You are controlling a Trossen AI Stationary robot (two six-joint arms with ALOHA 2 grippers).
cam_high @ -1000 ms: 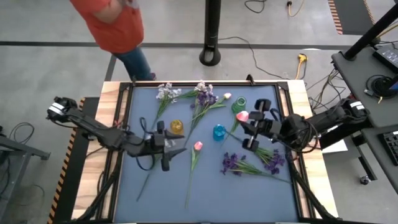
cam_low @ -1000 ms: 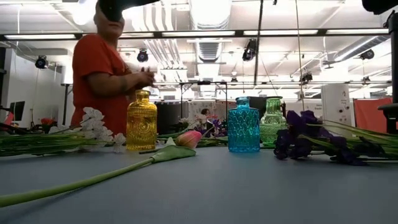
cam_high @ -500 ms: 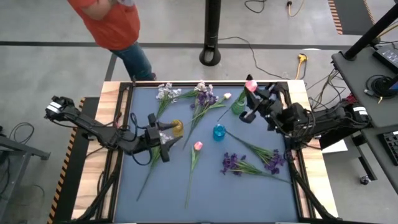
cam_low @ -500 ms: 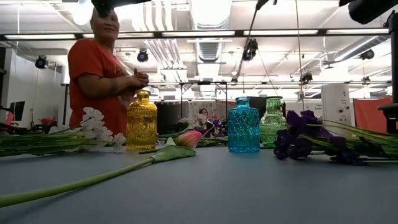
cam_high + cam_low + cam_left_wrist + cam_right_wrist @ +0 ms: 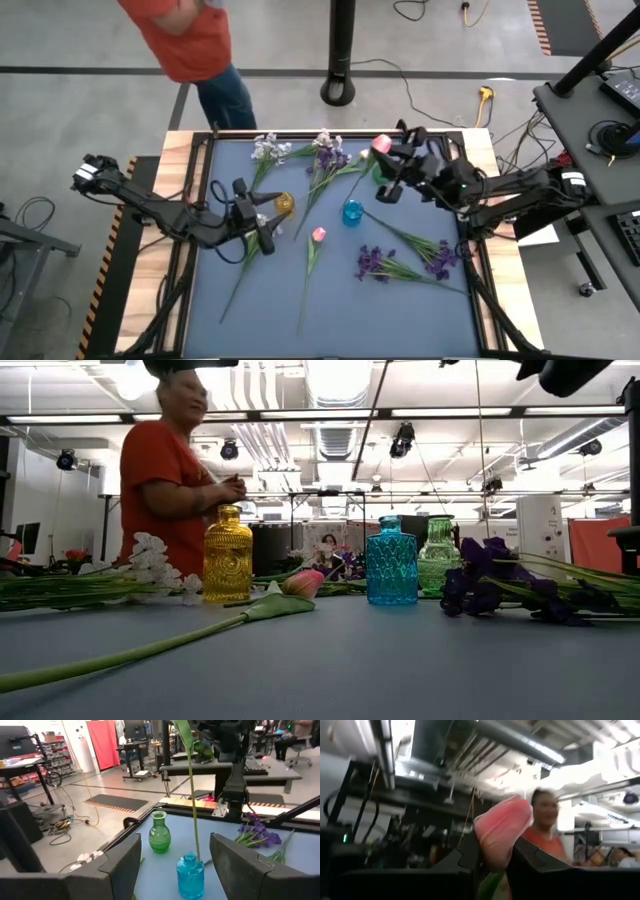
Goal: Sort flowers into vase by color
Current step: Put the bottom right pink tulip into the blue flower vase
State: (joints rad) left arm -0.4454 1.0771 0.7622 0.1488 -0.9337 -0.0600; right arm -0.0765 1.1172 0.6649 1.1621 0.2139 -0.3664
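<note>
My right gripper [image 5: 390, 160] is raised over the far right of the table, by the green vase [image 5: 386, 172], and is shut on a pink tulip [image 5: 381, 144]. The tulip's green stem [image 5: 191, 795] hangs down toward the blue vase [image 5: 190, 876]; its end is not inside. My left gripper [image 5: 262, 215] stands open beside the yellow vase [image 5: 284, 203], above a white flower's stem [image 5: 240, 270], holding nothing. Another pink tulip [image 5: 317, 235] lies flat at the table's middle. My right gripper pinches the tulip between its two fingers [image 5: 470, 857] at the base of the bud [image 5: 496, 865]. The fingers slant upward, and the pink bud [image 5: 502, 832] sticks out past their tips. The stem hangs below, lifted off the table.
White sprays [image 5: 268, 150], purple sprays [image 5: 330, 157] and a pink tulip [image 5: 364, 155] lie along the far edge. More purple sprays [image 5: 378, 263] lie at the near right. A person in an orange shirt [image 5: 190, 40] stands beyond the far left corner. The near middle of the mat is bare.
My right gripper has carried the pink tulip up and toward the table's far edge, then toward the left, past the green vase; the stem now hangs near upright. My left gripper has risen slightly and tipped up toward level, staying open.
</note>
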